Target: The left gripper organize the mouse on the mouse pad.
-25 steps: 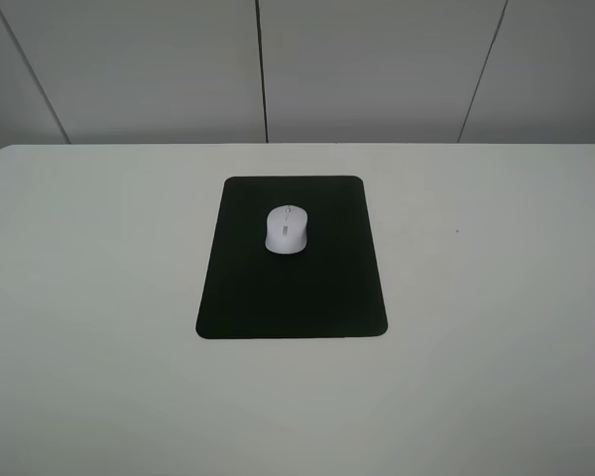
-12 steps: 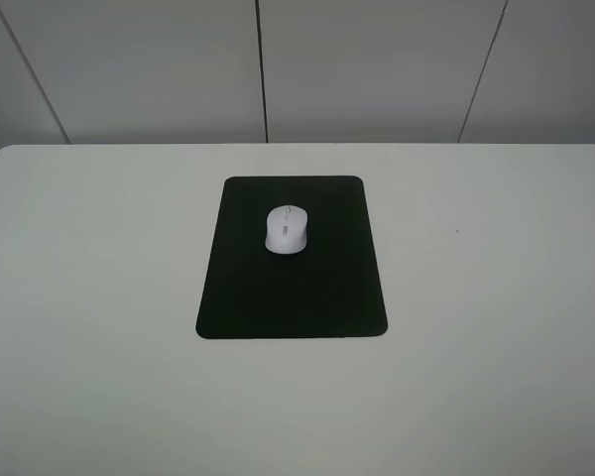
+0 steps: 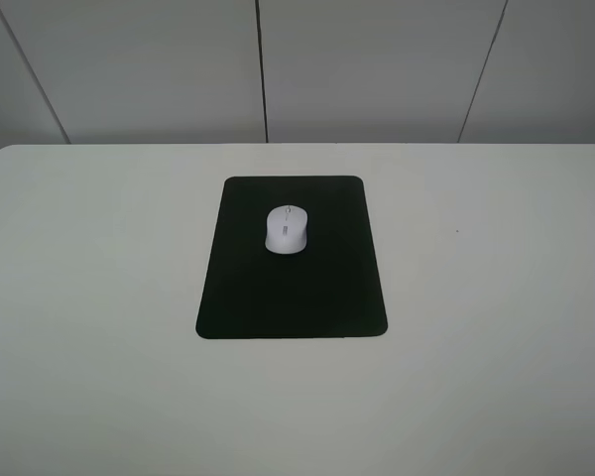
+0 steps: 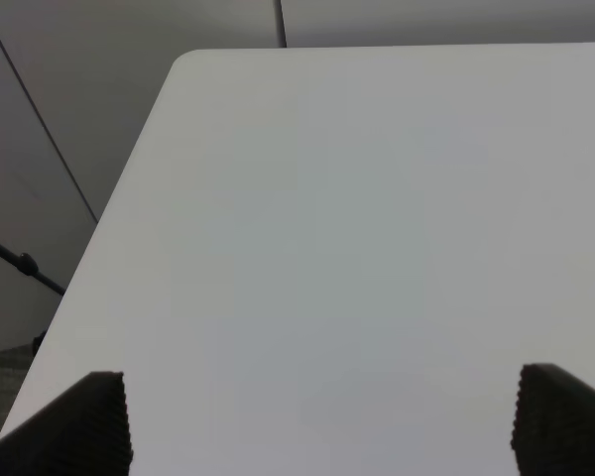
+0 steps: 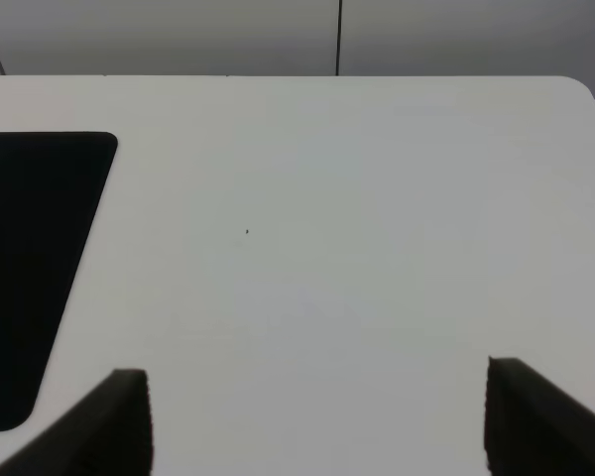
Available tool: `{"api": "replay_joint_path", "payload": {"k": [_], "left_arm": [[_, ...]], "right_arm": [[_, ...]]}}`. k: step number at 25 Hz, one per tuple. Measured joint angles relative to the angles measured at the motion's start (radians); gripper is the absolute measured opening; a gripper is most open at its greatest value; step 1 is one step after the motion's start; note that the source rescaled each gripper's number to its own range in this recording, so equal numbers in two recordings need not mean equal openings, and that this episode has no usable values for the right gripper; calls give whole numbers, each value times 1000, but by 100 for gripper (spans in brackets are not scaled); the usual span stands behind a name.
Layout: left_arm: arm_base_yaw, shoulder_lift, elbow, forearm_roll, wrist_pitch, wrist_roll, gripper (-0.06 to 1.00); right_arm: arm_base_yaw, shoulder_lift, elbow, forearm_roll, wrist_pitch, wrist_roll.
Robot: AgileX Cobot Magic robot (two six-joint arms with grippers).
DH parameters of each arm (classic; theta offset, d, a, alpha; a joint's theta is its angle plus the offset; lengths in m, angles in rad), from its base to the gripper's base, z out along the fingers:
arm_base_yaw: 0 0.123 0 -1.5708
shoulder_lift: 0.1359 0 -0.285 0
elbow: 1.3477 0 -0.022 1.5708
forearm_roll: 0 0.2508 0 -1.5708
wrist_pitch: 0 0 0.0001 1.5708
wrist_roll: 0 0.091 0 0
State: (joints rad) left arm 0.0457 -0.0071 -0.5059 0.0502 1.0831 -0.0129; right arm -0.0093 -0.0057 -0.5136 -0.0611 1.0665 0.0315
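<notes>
A small white mouse (image 3: 286, 229) with a grey scroll wheel rests on the far half of the black mouse pad (image 3: 293, 288), near its middle line. In the exterior view neither arm appears. The left wrist view shows only bare white table between the wide-apart fingertips (image 4: 79, 421) of my left gripper (image 4: 322, 416), which is open and empty. My right gripper (image 5: 317, 416) also stands open over bare table, with the mouse pad (image 5: 30, 258) off to one side of it. The mouse is hidden from both wrist views.
The white table (image 3: 496, 297) reaches to a grey panelled wall (image 3: 377, 69) at the back. The table's rounded far-left corner (image 4: 193, 59) and its left edge show in the left wrist view, with a dark cable (image 4: 20, 263) beyond the edge.
</notes>
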Motion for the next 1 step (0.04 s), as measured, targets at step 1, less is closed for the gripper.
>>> {"api": "replay_joint_path", "payload": {"k": [1], "left_arm": [[0,0,0,0,0,0,100]], "right_arm": [[0,0,0,0,0,0]]}}
